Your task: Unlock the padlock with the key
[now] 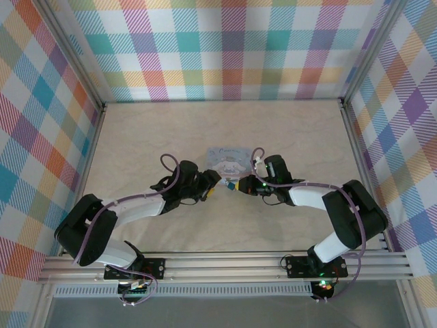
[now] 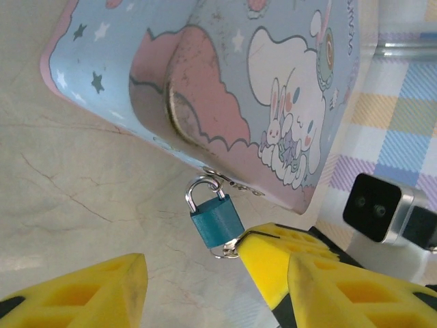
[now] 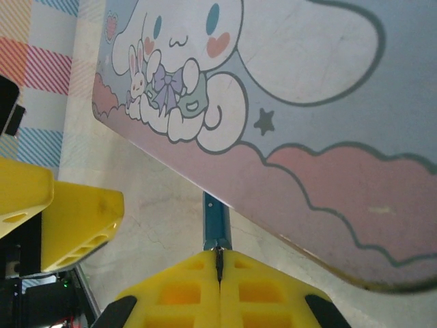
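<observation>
The small teal padlock (image 2: 216,222) hangs by its metal shackle from the clasp of the light-blue cartoon tin (image 2: 239,82). My right gripper (image 3: 220,251) is shut on the thin key (image 3: 220,258), whose tip meets the padlock's (image 3: 217,219) underside. From the left wrist, the key (image 2: 234,246) pokes out of the right gripper's fingers (image 2: 273,263) against the lock's base. My left gripper (image 2: 217,273) is open just short of the padlock and touches nothing. From above, both grippers (image 1: 215,186) (image 1: 240,186) meet at the padlock (image 1: 231,184).
The tin (image 1: 229,158) lies flat mid-table, just beyond both grippers. The left gripper's yellow finger (image 3: 75,225) sits close to the left of the padlock in the right wrist view. Checked walls with metal rails (image 1: 95,116) enclose the table.
</observation>
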